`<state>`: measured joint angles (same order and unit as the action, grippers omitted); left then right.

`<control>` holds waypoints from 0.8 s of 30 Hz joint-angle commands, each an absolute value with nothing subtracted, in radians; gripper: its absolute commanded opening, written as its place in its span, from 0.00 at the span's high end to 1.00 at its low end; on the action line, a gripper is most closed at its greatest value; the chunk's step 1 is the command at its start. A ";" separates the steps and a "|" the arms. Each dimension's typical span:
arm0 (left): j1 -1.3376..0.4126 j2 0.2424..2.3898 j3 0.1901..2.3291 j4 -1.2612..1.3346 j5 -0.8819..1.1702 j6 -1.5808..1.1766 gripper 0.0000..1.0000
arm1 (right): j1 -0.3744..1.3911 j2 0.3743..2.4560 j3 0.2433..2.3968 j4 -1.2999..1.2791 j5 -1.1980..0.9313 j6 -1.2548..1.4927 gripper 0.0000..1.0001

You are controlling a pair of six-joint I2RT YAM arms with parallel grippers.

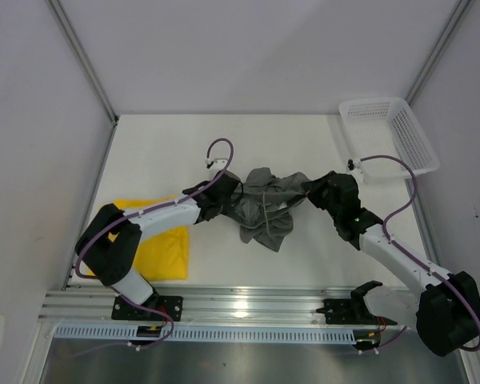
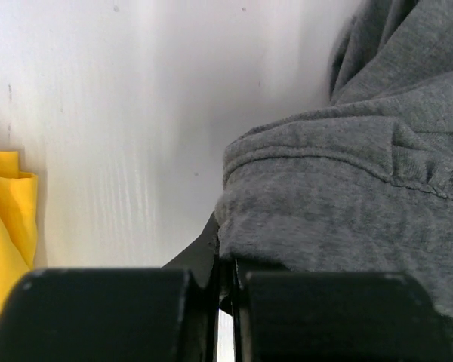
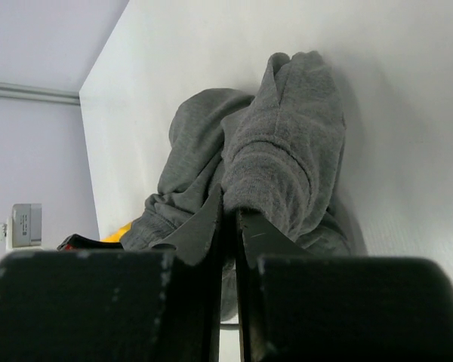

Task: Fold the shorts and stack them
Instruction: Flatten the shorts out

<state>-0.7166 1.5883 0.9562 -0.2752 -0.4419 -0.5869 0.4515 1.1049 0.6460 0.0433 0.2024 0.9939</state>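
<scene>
I reckon I'm halfway: the yellow shorts (image 1: 164,252) look folded at the near left of the table (image 1: 160,152), while the grey shorts (image 1: 266,210) lie crumpled mid-table, left gripper (image 1: 230,191) and right gripper (image 1: 309,191) each clamped on an edge, yet to be folded and stacked.

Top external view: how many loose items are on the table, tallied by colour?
Bright yellow soft cloth shorts: 1
Grey-green soft cloth shorts: 1
White plastic mesh basket: 1
Total: 3
</scene>
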 commanded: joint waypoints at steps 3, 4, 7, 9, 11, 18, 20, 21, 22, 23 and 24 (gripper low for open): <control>-0.686 1.488 0.960 -0.241 -0.543 -0.588 1.00 | 0.393 1.058 0.709 -0.069 0.281 1.011 0.93; -0.686 1.462 0.941 -0.236 -0.576 -0.578 1.00 | 0.381 1.058 0.716 -0.092 0.285 1.009 0.88; -0.686 1.347 0.884 -0.190 -0.610 -0.533 1.00 | 0.322 1.069 0.736 -0.123 0.275 0.997 0.66; -0.686 1.293 0.844 -0.192 -0.643 -0.512 1.00 | 0.267 1.087 0.744 -0.129 0.244 0.993 0.65; -0.686 1.232 0.816 -0.201 -0.663 -0.502 1.00 | 0.233 1.098 0.750 -0.129 0.210 0.988 0.60; -0.687 1.172 0.749 -0.135 -0.598 -0.436 1.00 | 0.192 1.161 0.753 -0.062 0.043 0.960 0.38; -0.687 1.199 0.750 -0.129 -0.592 -0.433 1.00 | 0.228 1.178 0.753 -0.031 -0.004 0.889 0.37; -0.687 1.210 0.756 -0.132 -0.589 -0.430 1.00 | 0.251 1.186 0.762 -0.035 -0.027 0.852 0.37; -0.687 1.219 0.767 -0.136 -0.589 -0.430 1.00 | 0.303 1.202 0.782 -0.046 -0.023 0.809 0.37; -0.687 1.230 0.772 -0.152 -0.594 -0.430 1.00 | 0.328 1.212 0.791 -0.058 -0.012 0.728 0.37; -0.687 1.245 0.785 -0.156 -0.594 -0.426 1.00 | 0.350 1.221 0.796 -0.089 0.000 0.692 0.37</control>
